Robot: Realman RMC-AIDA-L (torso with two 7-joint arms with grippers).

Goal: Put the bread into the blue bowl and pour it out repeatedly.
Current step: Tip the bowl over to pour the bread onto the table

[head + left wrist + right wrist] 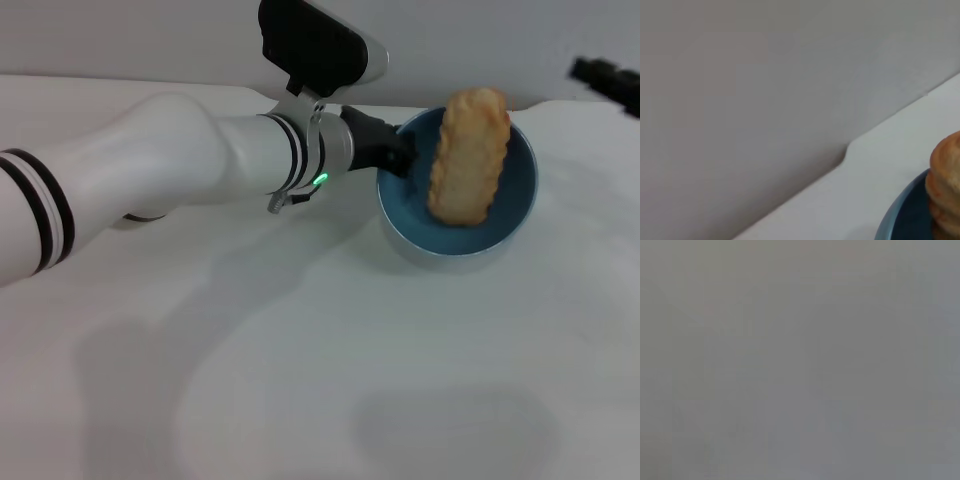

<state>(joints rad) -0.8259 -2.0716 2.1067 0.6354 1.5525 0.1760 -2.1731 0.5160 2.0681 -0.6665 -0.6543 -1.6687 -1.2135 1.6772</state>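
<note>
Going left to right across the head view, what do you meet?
Left arm → left end effector at the rim of the blue bowl → the bread standing in that bowl → right end effector at the far right edge.

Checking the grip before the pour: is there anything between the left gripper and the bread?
Head view: only the blue bowl's near rim and bare inside lie between the left gripper, at that rim, and the bread.
</note>
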